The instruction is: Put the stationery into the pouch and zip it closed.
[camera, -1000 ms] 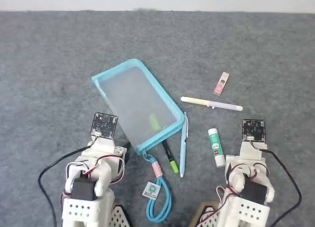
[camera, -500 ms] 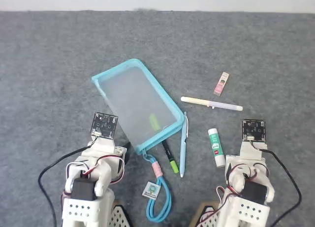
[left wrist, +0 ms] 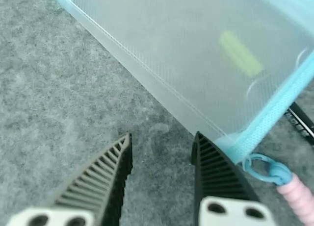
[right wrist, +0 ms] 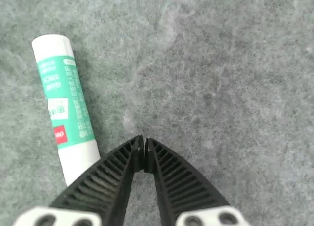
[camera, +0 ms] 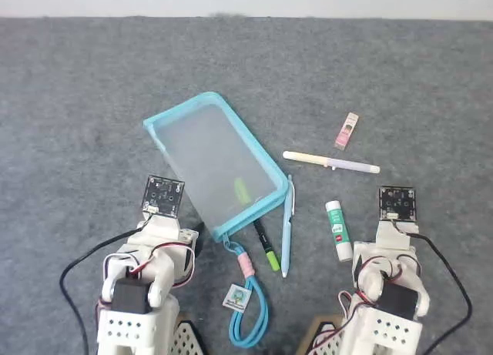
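Note:
A translucent pouch (camera: 216,160) with a teal zip border lies tilted at the middle of the grey mat; a green item shows through it (left wrist: 240,60). Its teal zip pull and pink strap (left wrist: 274,173) trail toward the near edge. A black-and-green marker (camera: 266,247) and a light blue pen (camera: 287,232) lie by the pouch's near corner. The glue stick (camera: 338,230) (right wrist: 66,106) sits beside my right gripper (right wrist: 143,143), which is shut and empty. My left gripper (left wrist: 162,147) stands open over bare mat, next to the pouch's near corner.
A yellow-and-lilac pen (camera: 331,162) and a small pink eraser (camera: 347,130) lie farther out on the right. A teal lanyard loop with a tag (camera: 246,309) rests between the two arm bases. The mat is bare at the left and the far side.

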